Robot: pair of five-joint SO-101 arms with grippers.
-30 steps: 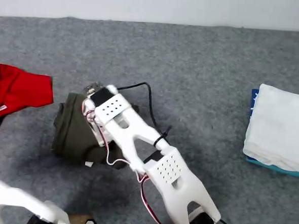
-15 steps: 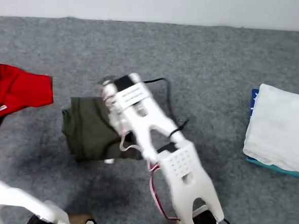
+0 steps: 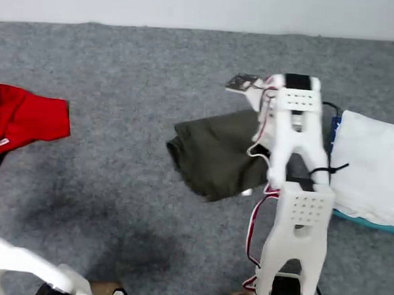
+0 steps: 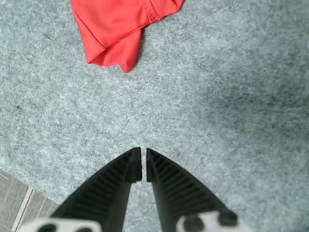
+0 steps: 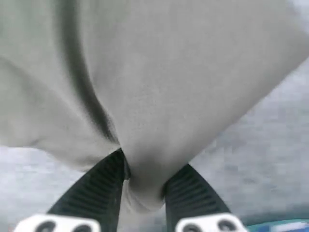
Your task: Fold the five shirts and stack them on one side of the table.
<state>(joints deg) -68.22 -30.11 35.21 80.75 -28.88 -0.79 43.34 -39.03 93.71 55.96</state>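
A folded olive shirt [image 3: 216, 155] hangs just above the grey table, held at its right edge by my right gripper [image 3: 272, 149]. In the right wrist view the gripper [image 5: 144, 186] is shut on a bunch of the olive shirt [image 5: 159, 87]. A stack of folded shirts [image 3: 373, 168], white on top with teal and blue beneath, lies at the right edge. A crumpled red shirt [image 3: 17, 126] lies at the far left and also appears as the red shirt [image 4: 120, 24] in the left wrist view. My left gripper [image 4: 143, 166] is shut and empty above bare carpet.
The left arm's white link [image 3: 16, 263] lies at the lower left corner. The right arm [image 3: 293, 220] rises from the front edge toward the stack. Grey carpet [image 3: 113, 202] covers the table, with a white wall behind.
My right arm has swung to the right, carrying the olive shirt from left of centre to just beside the white stack. The red shirt and the left arm have not moved.
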